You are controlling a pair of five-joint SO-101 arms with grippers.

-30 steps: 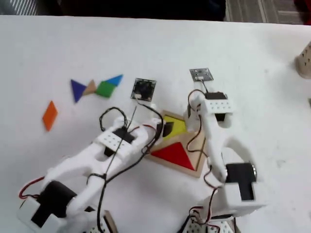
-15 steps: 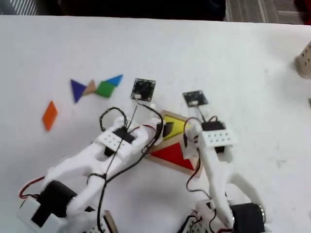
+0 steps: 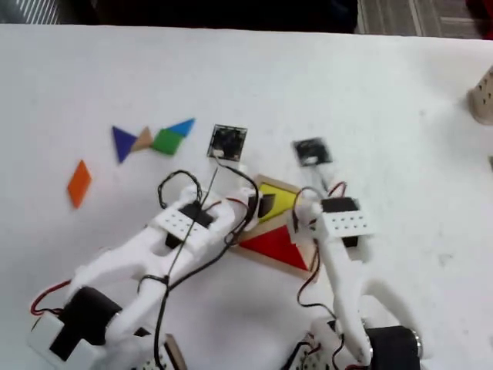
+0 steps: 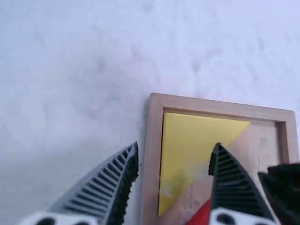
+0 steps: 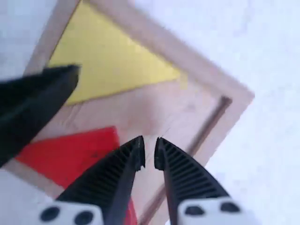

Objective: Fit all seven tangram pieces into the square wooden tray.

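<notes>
Two of seven pieces placed, five left. Square wooden tray (image 4: 155, 140) sits on the white table (image 3: 400, 100) between the two arms, turned corner-on to the high camera. Inside it: the big yellow triangle (image 3: 279, 200) flat against the far corner, and the big red triangle (image 3: 273, 243) on the near side. Bare wood floor shows between and beside them, so there is room for the rest.

The rest lie loose, well apart from the tray on the left side of the table. The purple triangle (image 3: 122, 142), small tan triangle (image 3: 142, 139), green square (image 3: 166, 142) and blue triangle (image 3: 183, 127) are bunched in a row, touching or nearly so. The orange parallelogram (image 3: 78, 183) lies alone, nearer the table's left edge.

Left gripper (image 4: 176, 149): jaws spread wide and empty, straddling the tray wall, one finger over the table and one over the yellow piece. Right gripper (image 5: 149, 140): jaws nearly pressed together with a thin slit and nothing pinched, over bare tray floor just beside the red triangle. Can't tell whether the tips touch the wood.

Pieces look thin, flat and rigid with sharp corners. The tray has a low raised rim.
</notes>
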